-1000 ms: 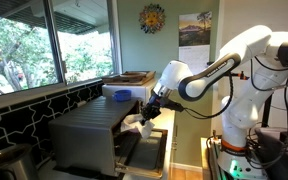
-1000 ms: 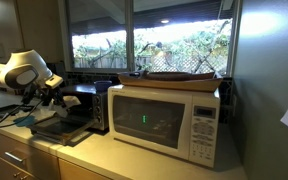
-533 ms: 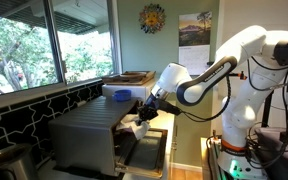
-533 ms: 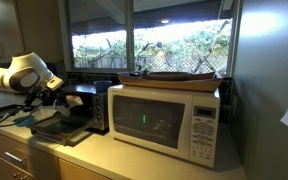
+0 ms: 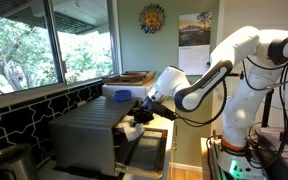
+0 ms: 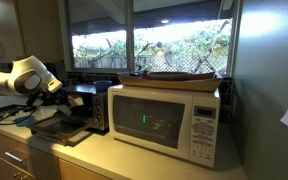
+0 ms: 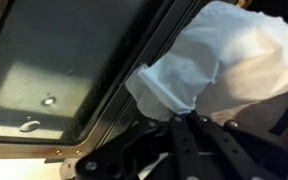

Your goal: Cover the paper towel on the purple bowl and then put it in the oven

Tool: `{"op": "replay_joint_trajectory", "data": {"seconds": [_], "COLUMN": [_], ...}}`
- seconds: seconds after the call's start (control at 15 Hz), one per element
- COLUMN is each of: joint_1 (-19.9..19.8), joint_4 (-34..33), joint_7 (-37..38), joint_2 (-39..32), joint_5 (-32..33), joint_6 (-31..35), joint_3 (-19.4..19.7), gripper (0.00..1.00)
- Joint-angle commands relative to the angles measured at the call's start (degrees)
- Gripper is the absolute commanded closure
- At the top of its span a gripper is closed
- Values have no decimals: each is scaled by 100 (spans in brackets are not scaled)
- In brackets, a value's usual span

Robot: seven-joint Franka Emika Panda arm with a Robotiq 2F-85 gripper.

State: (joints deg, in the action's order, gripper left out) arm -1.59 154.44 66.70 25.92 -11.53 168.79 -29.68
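Insertion step: end effector (image 7: 184,122) was clamped shut on the paper towel (image 7: 212,60) edge over the open oven (image 5: 87,138) door; next move likely needed carrying deeper, then releasing.

Out of sight at the oven (image 6: 82,108): the purple bowl

In the wrist view the paper towel (image 7: 209,60) runs off the top and right edges and hides whatever it covers; the purple bowl cannot be made out. The gripper (image 7: 180,128) is a dark blur, cut by the bottom edge. In an exterior view the microwave (image 6: 164,118) blocks part of the oven.
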Motion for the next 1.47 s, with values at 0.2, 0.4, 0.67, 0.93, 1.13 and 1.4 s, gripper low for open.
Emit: {"op": "replay_joint_trajectory", "data": {"seconds": [0.2, 0.4, 0.67, 0.93, 1.13, 1.4], "joint_1": [-940, -1289, -1660, -1987, -2015, -1758], "joint_4": [-175, -228, -267, -313, -258, -83], "joint_7": [921, 1159, 1272, 1269, 1171, 728], "joint_2": [-279, -330, -357, -296, -229, -186], "joint_5": [230, 186, 217, 175, 129, 204], "joint_6": [539, 624, 787, 1031, 1150, 1421], "joint_3": [-906, -1291, -1732, -2054, -2082, -1855], "gripper": [99, 99, 89, 53, 33, 4]}}
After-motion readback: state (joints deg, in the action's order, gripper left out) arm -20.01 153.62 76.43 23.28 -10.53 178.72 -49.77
